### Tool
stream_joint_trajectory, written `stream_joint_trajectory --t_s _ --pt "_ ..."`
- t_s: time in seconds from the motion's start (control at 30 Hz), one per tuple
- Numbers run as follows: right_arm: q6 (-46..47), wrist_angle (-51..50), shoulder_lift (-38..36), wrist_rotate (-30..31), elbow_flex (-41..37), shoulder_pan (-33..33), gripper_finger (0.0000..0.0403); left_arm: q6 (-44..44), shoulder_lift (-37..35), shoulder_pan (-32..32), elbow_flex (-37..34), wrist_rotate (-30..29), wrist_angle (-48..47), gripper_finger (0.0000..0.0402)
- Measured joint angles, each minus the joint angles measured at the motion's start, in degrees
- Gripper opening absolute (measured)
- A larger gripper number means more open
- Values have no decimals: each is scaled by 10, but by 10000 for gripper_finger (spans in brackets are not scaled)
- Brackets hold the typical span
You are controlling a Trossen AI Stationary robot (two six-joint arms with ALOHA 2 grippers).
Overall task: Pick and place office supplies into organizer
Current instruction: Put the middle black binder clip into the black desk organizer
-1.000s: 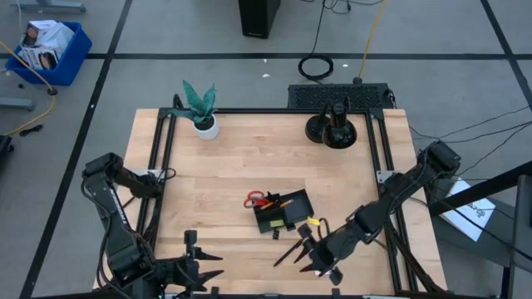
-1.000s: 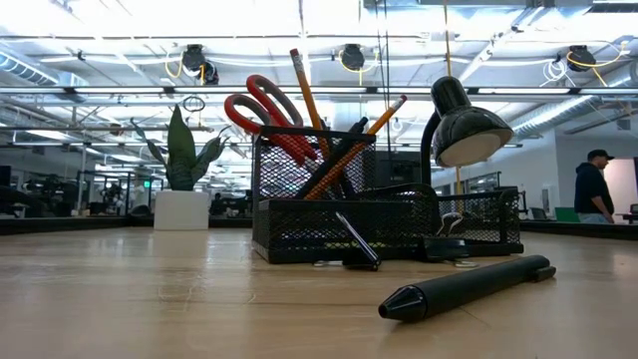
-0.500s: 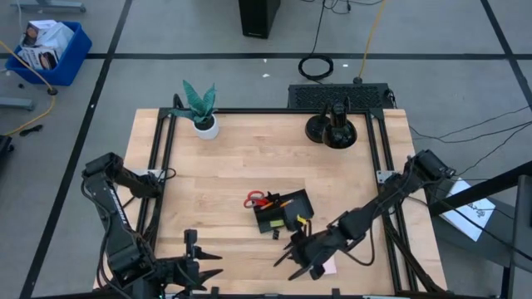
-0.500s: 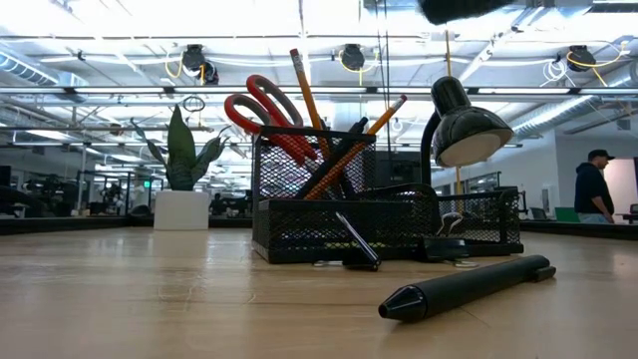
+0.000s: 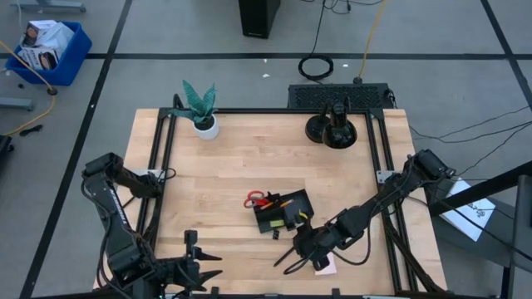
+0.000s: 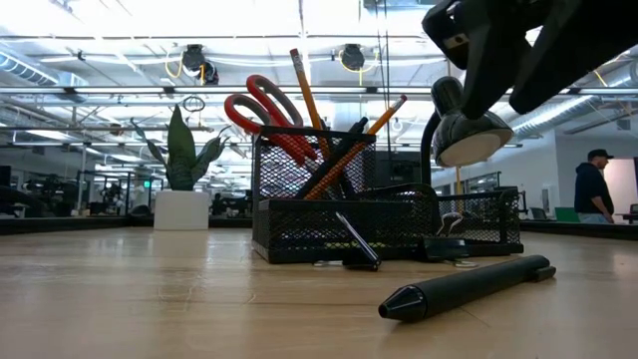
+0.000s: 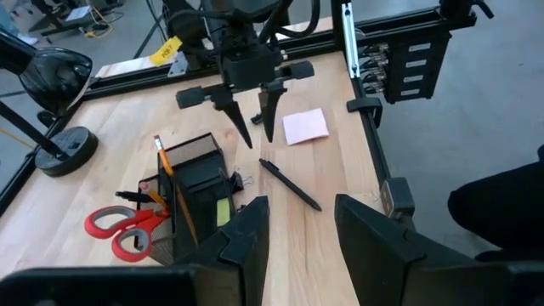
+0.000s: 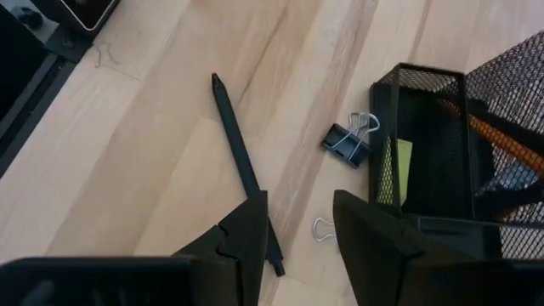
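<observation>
R gripper (image 5: 297, 249): lower centre of high view, jaws apart, nothing held.
Black pen (image 8: 245, 174): flat on table, directly under R fingers, untouched.
Organizer (image 5: 283, 211): just up-left of gripper.
L gripper (image 5: 214, 266): idle, bottom left, part-open, empty.

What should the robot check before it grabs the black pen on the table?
1. Right gripper open: ok.
2. Gripper above the pen: ok, near one end, not centred.
3. Pen lying flat and free on the table: ok.
4. Binder clip clear of the pen: ok.
5. Room in the organizer: cannot tell; scissors and pencils already stand in it.
6. Left gripper out of the way: ok.
</observation>
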Motion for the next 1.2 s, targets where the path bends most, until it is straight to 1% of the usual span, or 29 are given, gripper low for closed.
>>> stream_joint_trajectory --t_s 0.17,0.43,0.5,0.6,0.87,1.2 --pt "0 1 0 0 -5 -12 130 0 0 0 0 0 0 141" --pt "0 5 0 -2 -35 -40 130 0 0 0 0 0 1 141" --pt "0 7 0 -15 -39 -44 130 0 0 0 0 0 1 141" --pt "1 21 0 -28 -50 -45 130 0 0 0 0 0 1 141" --pt "10 40 0 -30 -68 -49 130 -1 0 0 0 0 1 141" --pt "15 51 0 -32 -70 -62 130 -3 0 0 0 0 3 141"
